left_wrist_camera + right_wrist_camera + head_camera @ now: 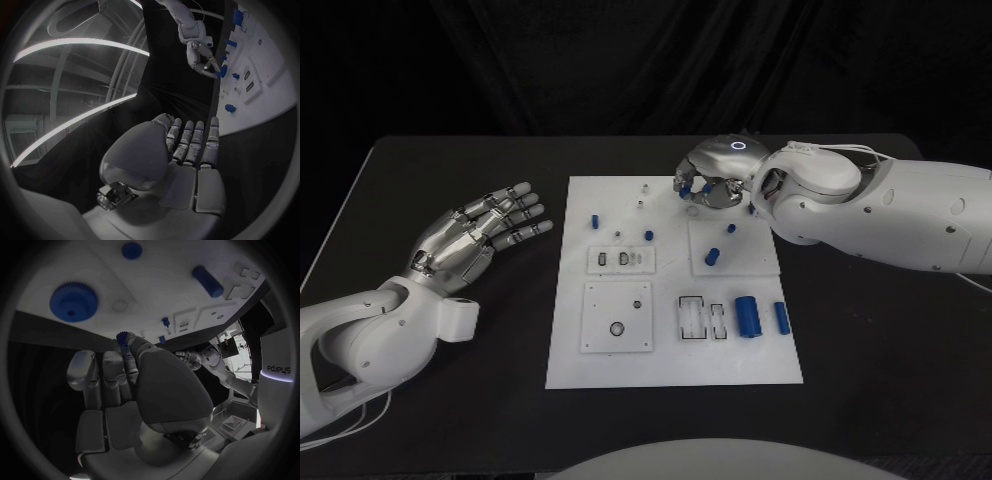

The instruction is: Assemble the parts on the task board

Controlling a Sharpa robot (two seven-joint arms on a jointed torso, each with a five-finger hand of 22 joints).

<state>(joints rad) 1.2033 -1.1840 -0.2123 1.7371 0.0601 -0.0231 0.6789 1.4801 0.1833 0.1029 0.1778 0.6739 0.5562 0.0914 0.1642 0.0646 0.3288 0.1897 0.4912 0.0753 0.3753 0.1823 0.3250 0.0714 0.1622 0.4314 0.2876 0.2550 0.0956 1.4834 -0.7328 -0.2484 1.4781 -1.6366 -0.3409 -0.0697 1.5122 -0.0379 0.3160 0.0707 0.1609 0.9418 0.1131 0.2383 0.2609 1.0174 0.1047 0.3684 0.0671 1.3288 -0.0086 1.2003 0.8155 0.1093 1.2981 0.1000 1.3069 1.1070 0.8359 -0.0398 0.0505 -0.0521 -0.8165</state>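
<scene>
Black table: left hand [480, 232] spread empty; right hand [134, 390] pinches small blue gear [122, 336].

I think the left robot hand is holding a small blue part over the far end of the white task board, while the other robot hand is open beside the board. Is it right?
Not quite: the holder is the right robot hand, as the head view shows. It pinches the small blue part over the far end of the task board. The left robot hand is the one open beside the board.
</scene>
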